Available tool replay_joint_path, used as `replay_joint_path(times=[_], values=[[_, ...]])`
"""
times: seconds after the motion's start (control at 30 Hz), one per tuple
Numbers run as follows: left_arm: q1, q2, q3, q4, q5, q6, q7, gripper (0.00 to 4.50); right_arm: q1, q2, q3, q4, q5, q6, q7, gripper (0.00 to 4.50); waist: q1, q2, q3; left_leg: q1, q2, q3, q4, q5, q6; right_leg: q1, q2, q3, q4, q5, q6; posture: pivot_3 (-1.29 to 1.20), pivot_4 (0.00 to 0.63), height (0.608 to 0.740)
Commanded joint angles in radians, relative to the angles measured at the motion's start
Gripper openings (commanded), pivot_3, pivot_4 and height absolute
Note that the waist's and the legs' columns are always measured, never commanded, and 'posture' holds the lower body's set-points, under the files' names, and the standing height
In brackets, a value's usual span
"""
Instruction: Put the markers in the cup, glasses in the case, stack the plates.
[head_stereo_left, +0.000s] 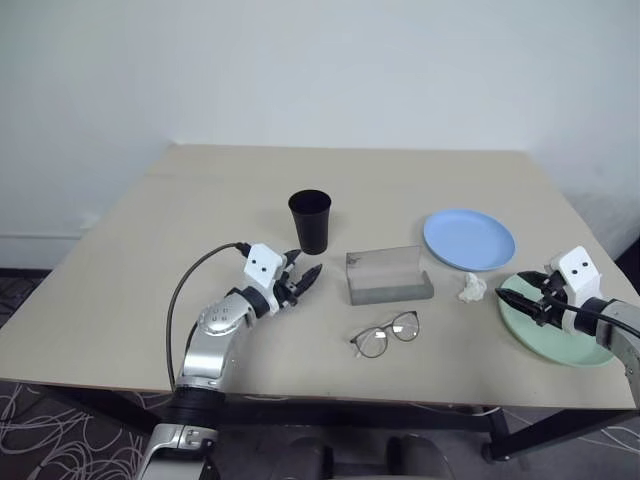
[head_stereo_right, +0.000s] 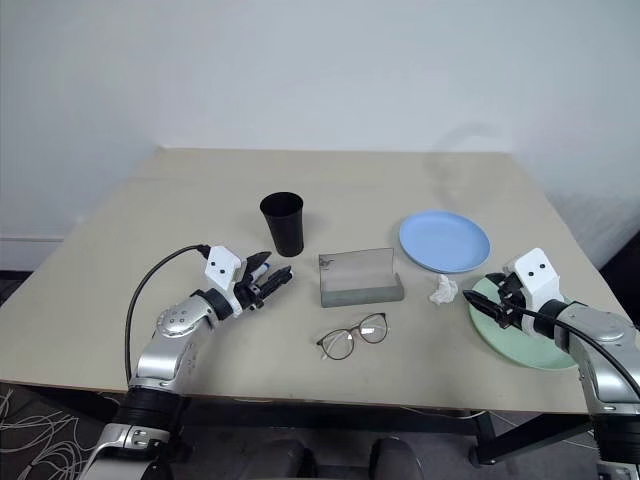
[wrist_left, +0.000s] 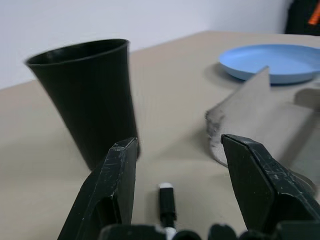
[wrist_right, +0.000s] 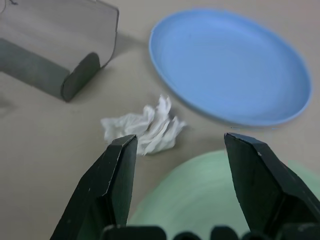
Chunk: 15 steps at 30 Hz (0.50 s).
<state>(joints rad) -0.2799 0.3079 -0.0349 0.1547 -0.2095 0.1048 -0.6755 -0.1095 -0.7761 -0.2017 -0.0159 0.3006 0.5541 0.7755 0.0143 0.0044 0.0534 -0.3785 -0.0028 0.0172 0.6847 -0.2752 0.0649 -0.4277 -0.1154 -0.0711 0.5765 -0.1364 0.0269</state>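
The black cup stands upright at the table's middle. My left gripper is open just in front of and below it, pointing towards the grey case, which lies with its lid up. A dark marker with a white band lies on the table between the left fingers, untouched. The glasses lie in front of the case. The light blue plate sits right of the case, the pale green plate nearer the right front. My right gripper hangs open over the green plate's left rim.
A crumpled white paper lies between the case, the blue plate and the green plate, just beyond the right fingertips. The green plate lies close to the table's right front edge. A cable loops from the left wrist.
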Motion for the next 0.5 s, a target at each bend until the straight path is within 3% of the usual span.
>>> replay_joint_path(times=[0.03, 0.17, 0.5], values=[[-0.004, 0.029, -0.038, -0.11, -0.077, 0.06, -0.126, 2.78, -0.051, -0.021, -0.008, -0.056, 0.042, 0.129, -0.01, 3.0, 0.0, 0.0, 0.0, 0.0, 0.0, 0.0, 0.0, 0.0, -0.001, 0.0, 0.0, 0.0, 0.0, 0.0, 0.0, 0.0, 0.0, 0.733], [0.02, 0.07, -0.083, -0.181, -0.111, 0.115, -0.225, 2.78, -0.073, -0.035, 0.019, -0.068, 0.024, 0.205, -0.023, 3.0, -0.001, 0.0, 0.0, 0.0, 0.0, 0.0, 0.0, -0.002, -0.002, 0.0, -0.001, 0.001, 0.0, 0.0, 0.0, 0.0, 0.0, 0.733], [0.025, 0.052, -0.104, -0.199, -0.096, 0.125, -0.21, 2.78, -0.135, -0.024, 0.118, -0.077, -0.02, 0.379, -0.108, 3.0, 0.0, 0.0, 0.0, 0.0, 0.0, 0.0, 0.001, -0.001, 0.0, 0.0, 0.0, 0.001, 0.0, 0.0, 0.0, 0.0, 0.0, 0.733]])
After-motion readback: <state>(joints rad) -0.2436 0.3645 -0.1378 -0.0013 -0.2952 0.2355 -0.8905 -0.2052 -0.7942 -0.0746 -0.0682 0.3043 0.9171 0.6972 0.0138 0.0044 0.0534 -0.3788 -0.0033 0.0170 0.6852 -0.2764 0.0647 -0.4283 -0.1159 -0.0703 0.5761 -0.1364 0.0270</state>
